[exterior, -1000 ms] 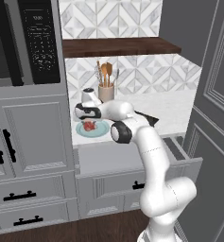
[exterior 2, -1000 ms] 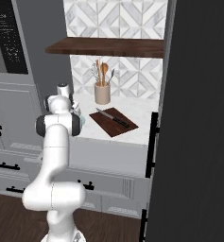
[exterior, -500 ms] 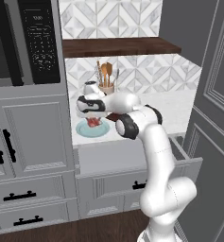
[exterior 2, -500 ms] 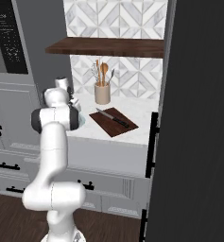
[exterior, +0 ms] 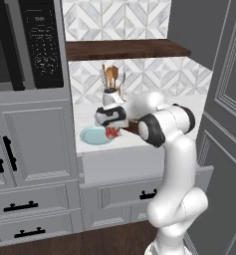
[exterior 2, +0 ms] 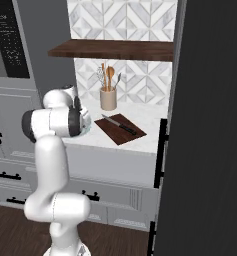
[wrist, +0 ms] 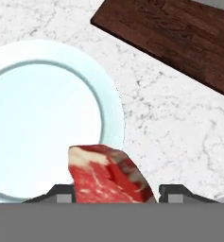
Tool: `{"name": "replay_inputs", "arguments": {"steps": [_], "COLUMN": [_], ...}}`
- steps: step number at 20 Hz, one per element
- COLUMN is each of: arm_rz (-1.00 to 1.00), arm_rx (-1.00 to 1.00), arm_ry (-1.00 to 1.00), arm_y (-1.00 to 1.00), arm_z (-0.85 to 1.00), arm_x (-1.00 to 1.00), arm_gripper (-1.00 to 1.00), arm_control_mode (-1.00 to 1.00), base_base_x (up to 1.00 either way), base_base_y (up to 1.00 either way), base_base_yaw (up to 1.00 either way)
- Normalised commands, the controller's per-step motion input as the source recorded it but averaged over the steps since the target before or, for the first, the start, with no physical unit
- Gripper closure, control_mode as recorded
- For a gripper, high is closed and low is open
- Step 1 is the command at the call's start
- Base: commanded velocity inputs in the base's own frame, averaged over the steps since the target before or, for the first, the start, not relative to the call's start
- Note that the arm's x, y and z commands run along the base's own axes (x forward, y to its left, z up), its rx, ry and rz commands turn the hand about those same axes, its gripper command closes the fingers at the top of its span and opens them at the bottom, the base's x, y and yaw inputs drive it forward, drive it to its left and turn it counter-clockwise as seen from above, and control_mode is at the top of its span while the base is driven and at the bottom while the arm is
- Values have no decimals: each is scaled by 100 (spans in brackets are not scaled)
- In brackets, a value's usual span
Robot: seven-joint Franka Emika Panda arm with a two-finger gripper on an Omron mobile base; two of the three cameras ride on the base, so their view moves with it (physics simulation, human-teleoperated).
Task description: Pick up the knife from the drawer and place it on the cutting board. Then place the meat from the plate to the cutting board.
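My gripper [exterior: 111, 128] is shut on the meat [exterior: 111, 132], a red chunk with pale streaks, and holds it just above the counter at the right rim of the pale blue-green plate [exterior: 93, 135]. In the hand view the meat [wrist: 108, 175] sits between the fingertips [wrist: 172, 190], over the rim of the plate [wrist: 42, 118], with the dark cutting board [wrist: 179, 42] at the upper right. The knife [exterior 2: 119, 124] lies across the cutting board [exterior 2: 121, 131]. The drawer [exterior: 114, 167] stands pulled out under the counter.
A beige holder with wooden utensils [exterior 2: 108, 97] stands behind the board. A dark wooden shelf [exterior: 124, 49] hangs above the counter. A microwave [exterior: 37, 45] is at the upper left, and a tall dark cabinet [exterior 2: 210, 125] closes off the right.
The gripper has moved right from over the middle of the plate to its right rim, carrying the meat with it. The plate's middle now lies bare.
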Motion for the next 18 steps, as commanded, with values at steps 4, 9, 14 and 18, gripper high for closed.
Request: {"name": "replay_inputs", "arguments": {"steps": [4,9,14,18], "arm_rz": [-11,-5,-1,0], "arm_rx": [0,0,0,0], "arm_ry": [0,6,3,1], "arm_y": [-99,-94,-79,-54], "arm_z": [19,31,3,-23], "arm_x": [3,44,51,22], "arm_gripper": [100,100,100,100], "arm_control_mode": [-100,-100,-100,-100], "base_base_x": [0,0,0,0], "base_base_y": [0,0,0,0], "base_base_yaw": [0,0,0,0]}}
